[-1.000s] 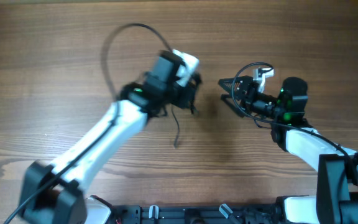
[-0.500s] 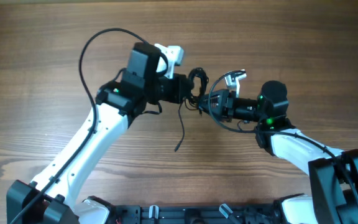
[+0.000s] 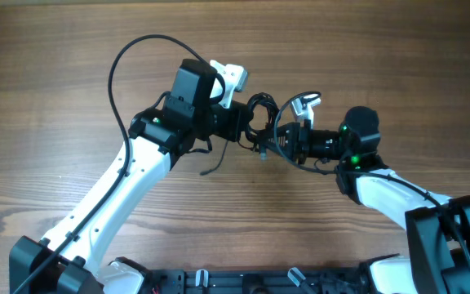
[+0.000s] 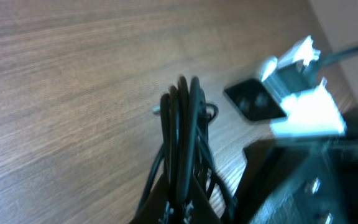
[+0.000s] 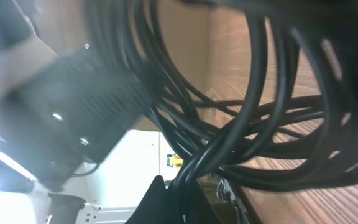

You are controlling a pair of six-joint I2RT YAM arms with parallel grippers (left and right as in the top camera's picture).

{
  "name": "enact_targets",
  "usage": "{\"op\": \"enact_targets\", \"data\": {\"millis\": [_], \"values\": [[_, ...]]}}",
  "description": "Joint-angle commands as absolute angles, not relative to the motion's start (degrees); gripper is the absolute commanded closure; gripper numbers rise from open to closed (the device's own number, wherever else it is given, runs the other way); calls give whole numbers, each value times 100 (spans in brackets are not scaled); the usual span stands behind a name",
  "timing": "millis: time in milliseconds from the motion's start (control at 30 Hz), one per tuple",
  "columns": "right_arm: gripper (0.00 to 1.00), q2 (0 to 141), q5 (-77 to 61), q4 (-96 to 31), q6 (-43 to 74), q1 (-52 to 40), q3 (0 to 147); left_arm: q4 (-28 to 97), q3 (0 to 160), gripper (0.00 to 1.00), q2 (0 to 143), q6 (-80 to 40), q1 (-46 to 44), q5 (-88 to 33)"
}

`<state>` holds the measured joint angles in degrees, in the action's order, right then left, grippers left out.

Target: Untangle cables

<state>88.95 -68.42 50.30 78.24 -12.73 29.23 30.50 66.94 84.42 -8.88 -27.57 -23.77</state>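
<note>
Your left gripper (image 3: pixel 249 124) is clamped on the cables (image 3: pixel 261 105), and the bundle sticks up from between its fingers. The right gripper (image 3: pixel 281 140) is jammed into the same tangle, can't tell if it's pinching. One loose strand (image 3: pixel 211 167) droops to the tabletop (image 3: pixel 55 65).

Brown wood-grain table (image 3: pixel 55 65), loose tail of the cables (image 4: pixel 182 137) drooping toward it
</note>
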Motion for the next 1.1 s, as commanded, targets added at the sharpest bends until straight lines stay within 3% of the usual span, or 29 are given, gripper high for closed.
{"op": "enact_targets", "data": {"millis": [0, 133, 333, 567, 733, 767, 867, 967, 1067], "values": [[96, 8873, -6508, 5146, 7793, -819, 2956, 3306, 6674, 96, 8436, -294, -2738, -2703], [95, 8873, -5861, 5000, 7631, -786, 2956, 2899, 6674, 96, 8436, -301, -2738, -3863], [96, 8873, -4823, 3750, 7067, -899, 2956, 2698, 6674, 96, 8436, -303, -2836, -5264], [95, 8873, -3173, 3992, 7697, -1361, 2956, 2462, 6674, 96, 8438, -390, -3500, -5336], [72, 8871, -3697, 4174, 7107, -1293, 2956, 2462, 6674, 96, 8438, -860, -3345, -5334], [59, 8868, -4016, 4403, 7030, -1177, 2956, 2462, 6674, 96, 8436, -1076, -3205, -5336], [2, 8860, -5133, 5365, 6879, -676, 2956, 2464, 6674, 96, 8420, -1634, -2386, -5682], [0, 8860, -6495, 6431, 6740, -82, 2956, 2464, 6674, 96, 8423, -1693, -1463, -6643], [0, 8862, -6648, 6484, 6208, 95, 2956, 2506, 6670, 96, 8423, -1219, -1105, -7284]]}}
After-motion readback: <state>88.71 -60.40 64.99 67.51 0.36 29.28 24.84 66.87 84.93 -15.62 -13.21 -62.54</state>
